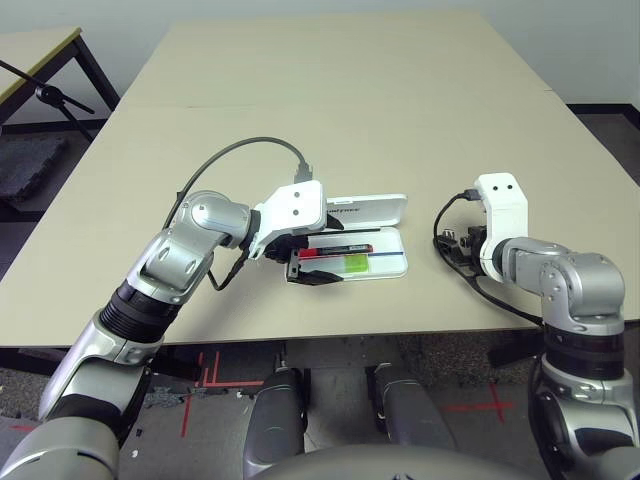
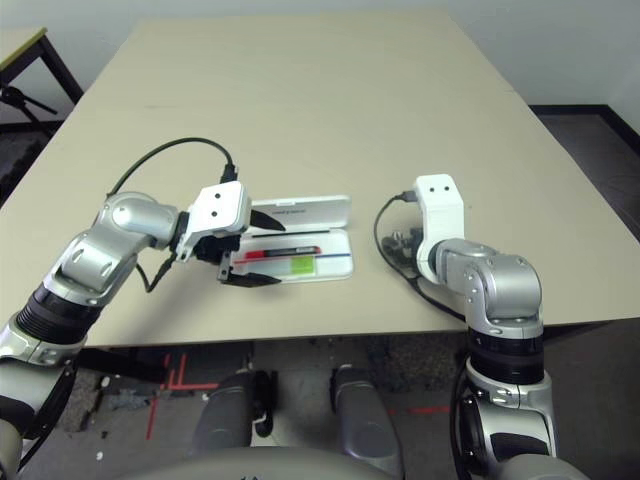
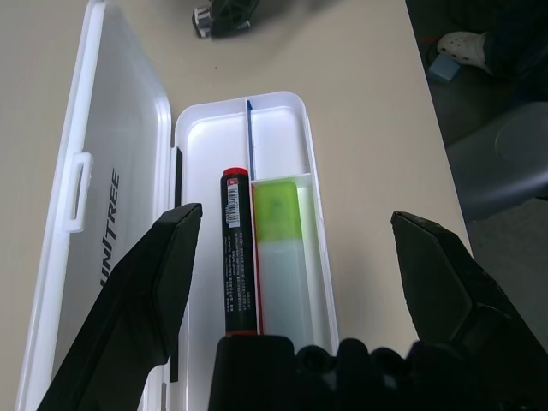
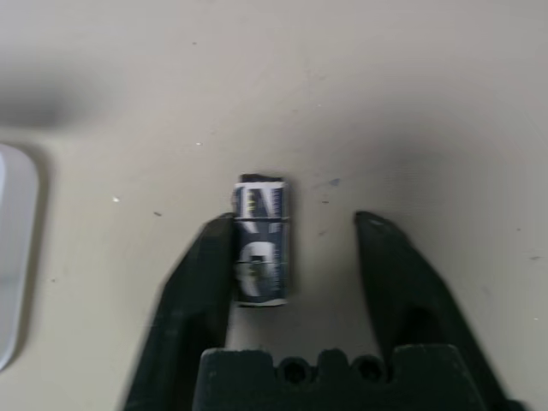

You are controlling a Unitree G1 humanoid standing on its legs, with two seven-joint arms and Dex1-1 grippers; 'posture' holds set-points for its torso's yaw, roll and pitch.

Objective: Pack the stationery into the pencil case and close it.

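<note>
While my left pincer (image 3: 291,300) gapes empty over the open pencil case (image 3: 282,145), the black-and-white sleeved eraser (image 4: 259,241) lies lengthwise between my right pincer's (image 4: 295,257) part-open fingers, against one, ungripped, toward the surface's right edge.

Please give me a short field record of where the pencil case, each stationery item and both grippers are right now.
case: flat white plastic pencil case, lid open, on the beige table
in case: red marker beside white highlighter with lime-green cap
outside case: small black-and-white sleeved eraser, on the table
left gripper: open, over the case
right gripper: fingers astride the eraser, one touching it, gap at the other
</note>
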